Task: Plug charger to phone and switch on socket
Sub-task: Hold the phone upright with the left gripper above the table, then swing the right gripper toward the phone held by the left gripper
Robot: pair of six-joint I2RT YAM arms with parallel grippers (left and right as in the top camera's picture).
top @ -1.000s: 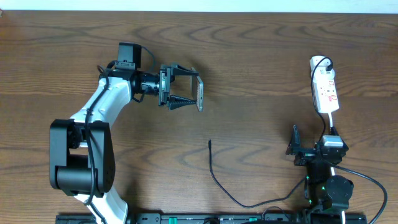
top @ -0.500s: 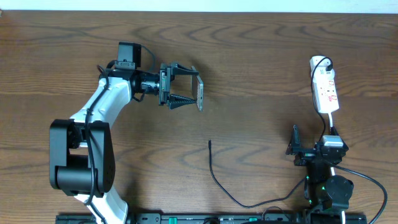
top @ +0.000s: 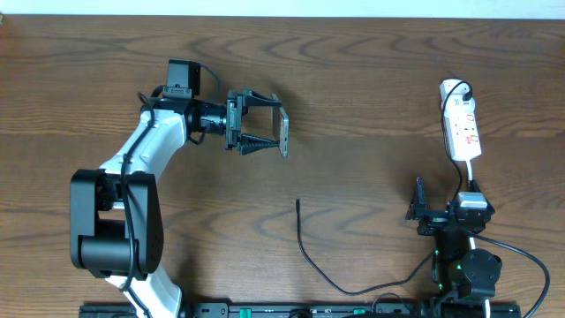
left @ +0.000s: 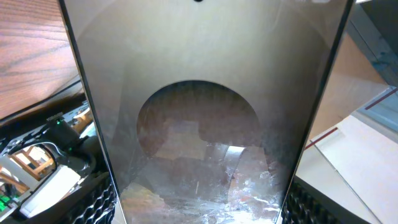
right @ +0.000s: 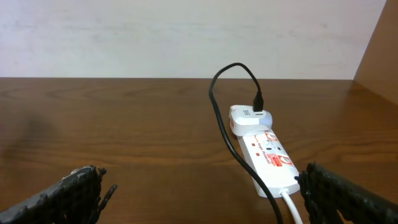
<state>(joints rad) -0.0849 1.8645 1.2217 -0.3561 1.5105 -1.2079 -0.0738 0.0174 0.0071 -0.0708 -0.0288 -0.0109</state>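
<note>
The phone sits on edge in your left end effector, the jaws pressed against its sides, toward the far edge of the desk. Your right end effector gapes wide and empty by the right edge, facing the socket. The charger lies loose near the front edge.

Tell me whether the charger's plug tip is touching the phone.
Apart. The overhead view shows bare table between the phone and the plug tip.
</note>
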